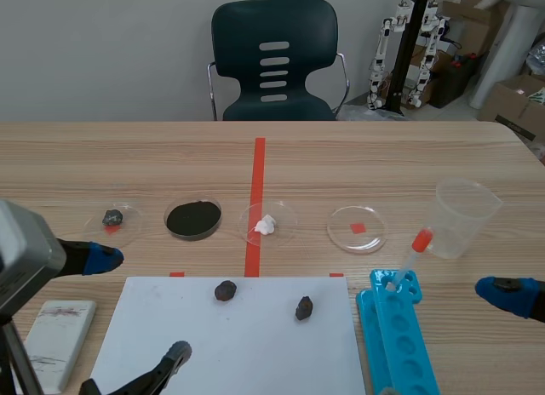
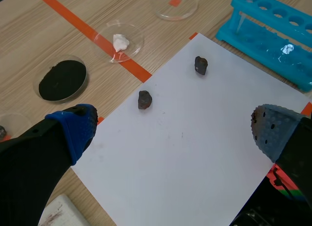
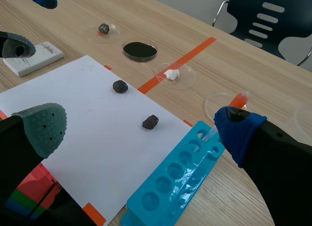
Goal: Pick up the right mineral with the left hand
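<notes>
Scene view: a white paper [image 1: 238,352] lies on the wooden surface [image 1: 426,165] in the lower middle of the frame. Two small dark stones rest on it. The right mineral [image 1: 304,307], the one to pick, sits just right of centre, near the paper's far edge. The left mineral [image 1: 225,290] lies near it, to its left.

The left claw [image 1: 140,306] hangs at lower left with its fingers spread wide, holding nothing. One blue pad is off the paper's corner and one grey pad is over its near edge. The right claw [image 3: 142,129] is also wide open and empty, at the lower right edge of the frame.

To do this well, the left claw probably needs to travel right, past the left mineral, staying high enough not to brush it. It should then drop with one finger on each side of the right mineral and close gently. The stone looks small and lumpy, and could skid on the smooth paper.

A blue rack [image 1: 400,344] stands just right of the paper, close to the target. A pipette [image 1: 413,250] leans from it. Behind the paper stands a row of four dishes [image 1: 358,228], and at right a clear cup [image 1: 464,218]. A white block [image 1: 55,331] lies at lower left.
</notes>
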Available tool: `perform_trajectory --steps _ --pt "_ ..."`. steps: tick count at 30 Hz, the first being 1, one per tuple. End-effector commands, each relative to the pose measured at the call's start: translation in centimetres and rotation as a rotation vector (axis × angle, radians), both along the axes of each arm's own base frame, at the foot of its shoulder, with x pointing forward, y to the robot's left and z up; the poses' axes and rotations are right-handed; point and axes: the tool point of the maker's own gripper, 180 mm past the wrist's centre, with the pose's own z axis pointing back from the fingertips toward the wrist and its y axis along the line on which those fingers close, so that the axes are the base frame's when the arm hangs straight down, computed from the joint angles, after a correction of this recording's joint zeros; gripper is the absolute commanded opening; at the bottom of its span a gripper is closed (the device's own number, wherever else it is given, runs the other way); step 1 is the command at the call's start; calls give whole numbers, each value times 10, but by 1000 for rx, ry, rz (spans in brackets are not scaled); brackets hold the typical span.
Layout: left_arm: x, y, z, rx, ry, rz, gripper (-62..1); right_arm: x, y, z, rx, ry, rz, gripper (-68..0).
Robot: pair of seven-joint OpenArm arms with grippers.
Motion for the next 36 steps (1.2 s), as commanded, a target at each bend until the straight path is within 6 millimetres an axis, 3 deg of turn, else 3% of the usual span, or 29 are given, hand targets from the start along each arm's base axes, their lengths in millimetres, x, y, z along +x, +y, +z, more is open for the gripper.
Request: perform_trajectory --steps 1,11,20,28,36 --pt "9 -9 7 -27 -14 21 14 2 0 6 18 -19 -3 -37" --pt "56 -46 1 -95 77 148 14 2 0 6 18 -19 -2 -37" --pt "94 -67 -46 33 223 215 14 2 0 6 18 -19 -2 -37" --pt "100 -96 -76 148 368 174 14 2 0 6 18 -19 -2 -37" --pt "93 -111 -102 241 492 159 14 2 0 6 18 -19 -2 -37"
